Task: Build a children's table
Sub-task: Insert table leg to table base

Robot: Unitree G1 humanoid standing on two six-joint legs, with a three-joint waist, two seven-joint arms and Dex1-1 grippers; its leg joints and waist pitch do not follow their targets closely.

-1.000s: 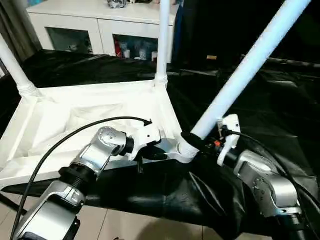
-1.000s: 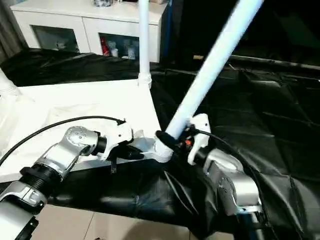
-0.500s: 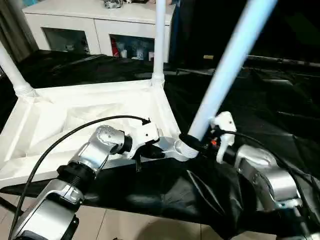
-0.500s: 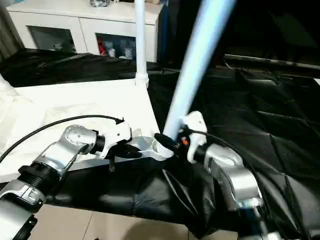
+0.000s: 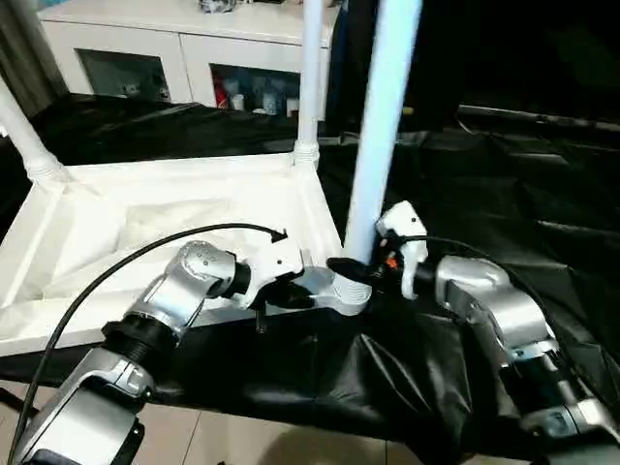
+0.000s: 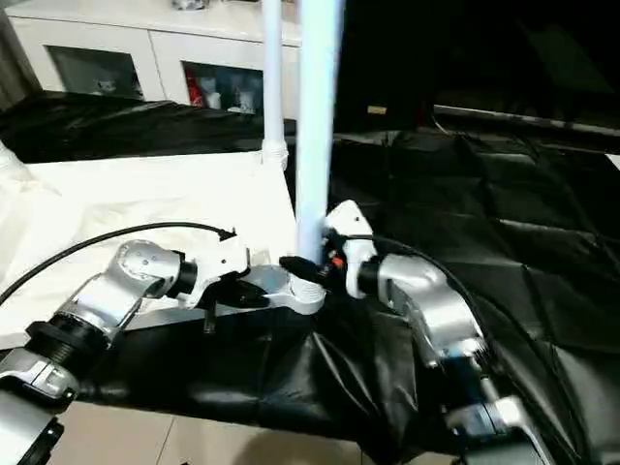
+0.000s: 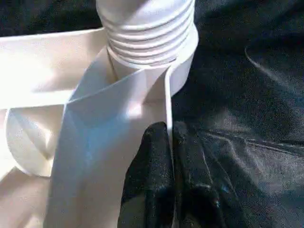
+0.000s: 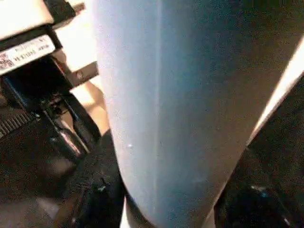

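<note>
Swung upright since a second ago, the near leg [image 5: 378,126] now stands almost vertical at the centre of the head view, where before it leaned toward the upper right. The right gripper [image 5: 360,270] is closed around the base of this leg, its black fingers wrapping the tube just above the near-right corner socket [image 5: 341,289]; in the right wrist view the leg [image 8: 166,109] runs broadly between the dark fingers [image 8: 237,204].

At centre left, the left gripper [image 5: 289,294] is clamped shut on the thin rim of the table top beside that same socket; the left wrist view has its two black fingers [image 7: 154,166] pinching the white edge, with the ribbed foot of the leg [image 7: 147,33] seated in the socket just beyond.

The children's table [image 5: 155,232] lies upside down across the left half of the frame on a black-draped table [image 5: 504,184]. A second leg [image 5: 310,77] rises from the far-right corner, and a third [image 5: 24,136] slants at the upper left edge. A white cabinet [image 5: 174,48] with glass doors stands along the top of the frame.
</note>
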